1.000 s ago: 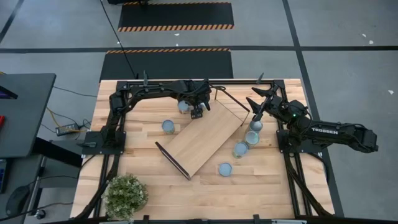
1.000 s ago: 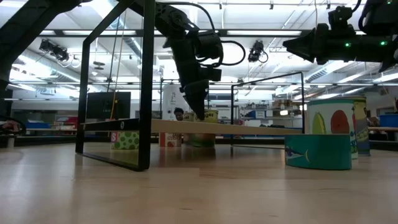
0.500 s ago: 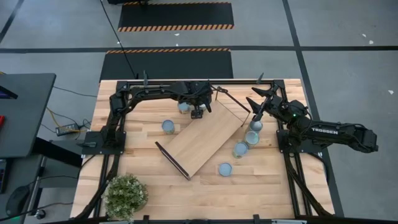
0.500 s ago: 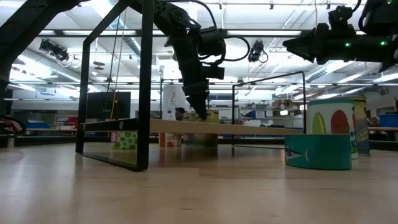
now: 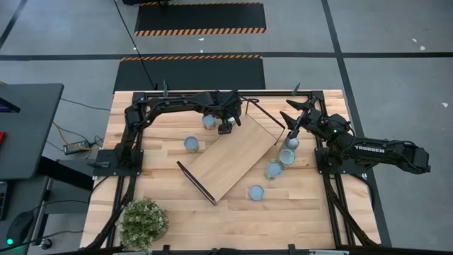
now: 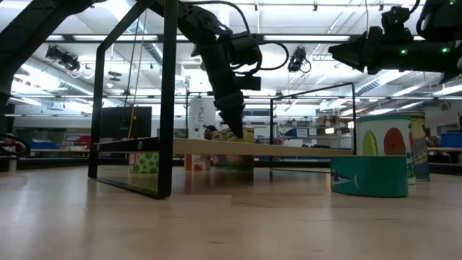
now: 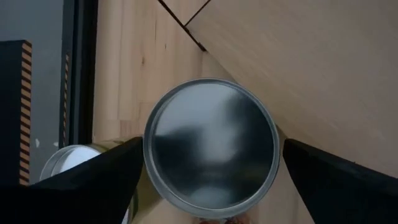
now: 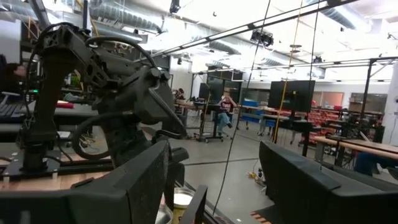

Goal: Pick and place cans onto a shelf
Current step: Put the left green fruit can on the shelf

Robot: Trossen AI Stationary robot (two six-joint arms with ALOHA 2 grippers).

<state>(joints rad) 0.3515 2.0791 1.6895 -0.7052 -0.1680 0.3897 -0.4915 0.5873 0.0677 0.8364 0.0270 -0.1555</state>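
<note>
The shelf [image 5: 230, 157], a light-wood board with black end frames, lies slantwise on the table. One can [image 7: 211, 146] with a round silvery top stands at the shelf's far-left end. My left gripper [image 5: 226, 125] points steeply down over it, open, one finger on either side of the can. A second can [image 5: 209, 121] stands on the table just beside it. Several more cans [image 5: 273, 171] stand on the table along the shelf's right side, and one [image 5: 191, 144] on its left. My right gripper [image 5: 287, 117] is open and raised over the far right.
A potted plant [image 5: 144, 223] stands at the near left corner. Black frame rails [image 5: 131, 142] run along both table sides. In the low view a teal can [image 6: 369, 175] and a taller can [image 6: 386, 137] stand near the right.
My left gripper has rolled a little at the wrist while staying over the shelf's far-left end. The can under it has kept still.
</note>
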